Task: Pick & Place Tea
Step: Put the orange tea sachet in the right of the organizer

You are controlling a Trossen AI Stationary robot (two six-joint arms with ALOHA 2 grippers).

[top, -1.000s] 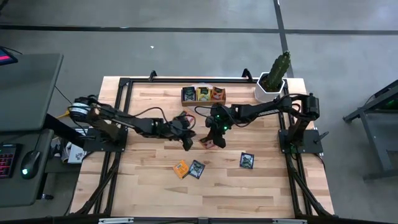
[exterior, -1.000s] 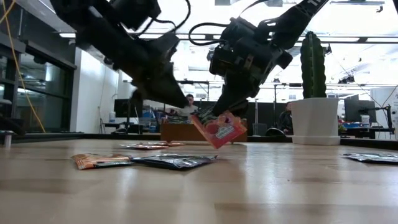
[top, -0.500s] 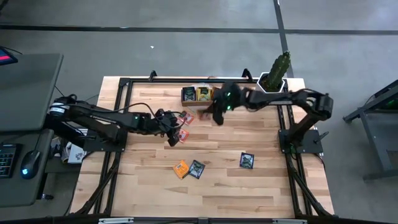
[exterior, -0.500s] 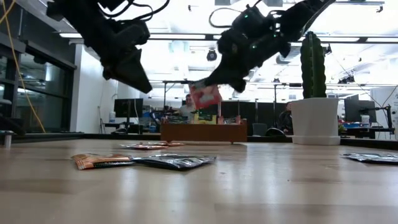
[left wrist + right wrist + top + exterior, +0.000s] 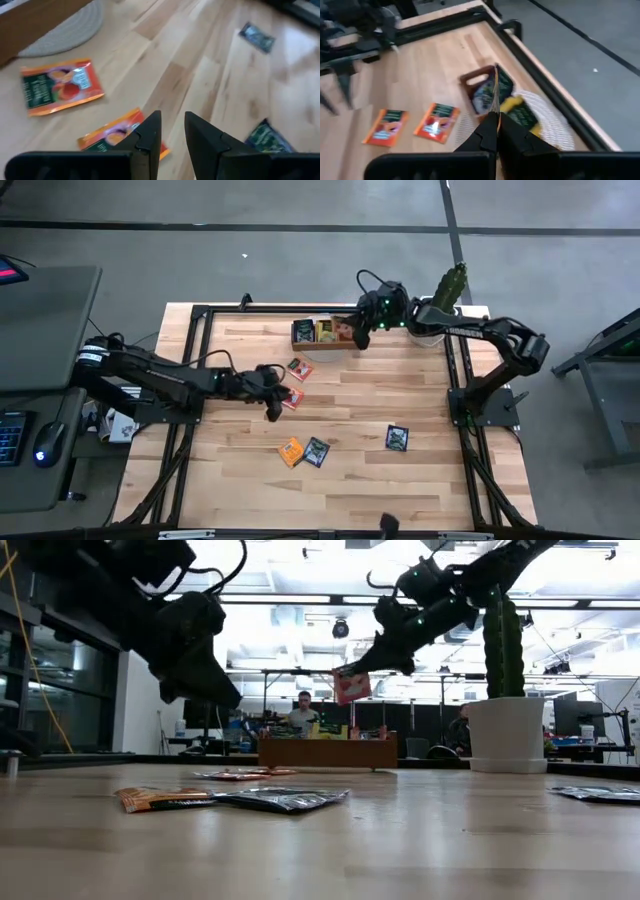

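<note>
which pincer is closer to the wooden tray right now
Right. The right pincer hangs at the wooden tray's right end, shut on an orange tea packet. The left pincer hovers farther out, toward the table's middle, beside two orange packets.

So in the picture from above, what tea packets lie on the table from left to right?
Two orange packets beside the left pincer → orange packet in front → dark packet next to it → dark packet alone on the right.
</note>
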